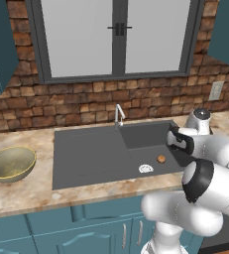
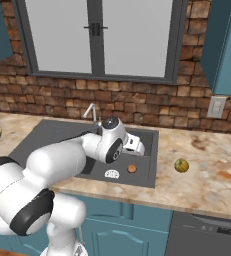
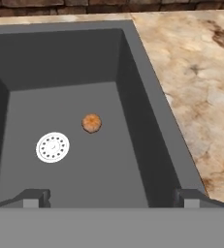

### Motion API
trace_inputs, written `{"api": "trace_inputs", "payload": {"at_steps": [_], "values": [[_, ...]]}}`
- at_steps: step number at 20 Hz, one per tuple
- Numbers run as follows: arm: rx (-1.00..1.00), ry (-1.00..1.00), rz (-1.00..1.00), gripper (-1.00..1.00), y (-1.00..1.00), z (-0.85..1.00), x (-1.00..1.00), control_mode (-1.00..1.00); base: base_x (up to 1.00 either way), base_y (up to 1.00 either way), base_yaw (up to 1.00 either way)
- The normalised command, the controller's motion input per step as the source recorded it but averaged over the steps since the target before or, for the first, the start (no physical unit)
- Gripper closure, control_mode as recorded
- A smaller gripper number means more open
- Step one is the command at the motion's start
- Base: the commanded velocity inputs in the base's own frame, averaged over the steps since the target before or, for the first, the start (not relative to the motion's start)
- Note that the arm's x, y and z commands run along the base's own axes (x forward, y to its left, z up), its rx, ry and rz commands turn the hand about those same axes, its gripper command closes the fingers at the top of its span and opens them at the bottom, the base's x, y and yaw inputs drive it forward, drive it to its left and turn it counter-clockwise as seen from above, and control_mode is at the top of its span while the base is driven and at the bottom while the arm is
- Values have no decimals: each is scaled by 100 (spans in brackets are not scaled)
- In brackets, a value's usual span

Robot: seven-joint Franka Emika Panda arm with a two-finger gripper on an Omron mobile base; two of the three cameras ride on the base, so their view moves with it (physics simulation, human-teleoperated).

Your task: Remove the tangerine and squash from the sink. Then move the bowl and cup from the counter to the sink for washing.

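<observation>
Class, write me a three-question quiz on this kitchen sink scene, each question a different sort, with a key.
1. True or false: the squash lies in the sink basin.
2. Which fruit lies beside the drain? A tangerine; B lemon; C apple.
3. Fill in: the bowl stands on the ____.

Key: 1 false, it is on the counter right of the sink; 2 A; 3 counter.

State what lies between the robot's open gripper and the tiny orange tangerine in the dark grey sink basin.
Nothing: in the hand view, only bare dark basin floor separates the open gripper from the tiny orange tangerine. The white round drain sits off to one side.
</observation>
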Motion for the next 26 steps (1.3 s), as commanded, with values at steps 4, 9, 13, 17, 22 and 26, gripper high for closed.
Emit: {"api": "trace_inputs", "payload": {"at_steps": [4, 9, 13, 17, 22, 26], "values": [[4, 0, 0, -100, 36, -10, 11, -100, 0, 0, 0], [1, 1, 0, -100, 33, -14, 15, -100, 0, 0, 0], [0, 1, 0, -100, 22, -15, 13, -100, 0, 0, 0], [0, 0, 0, -100, 13, -18, 15, -100, 0, 0, 0], [0, 0, 0, -100, 2, -16, 20, -100, 0, 0, 0], [0, 0, 0, -100, 0, -14, 22, -100, 0, 0, 0]]}}
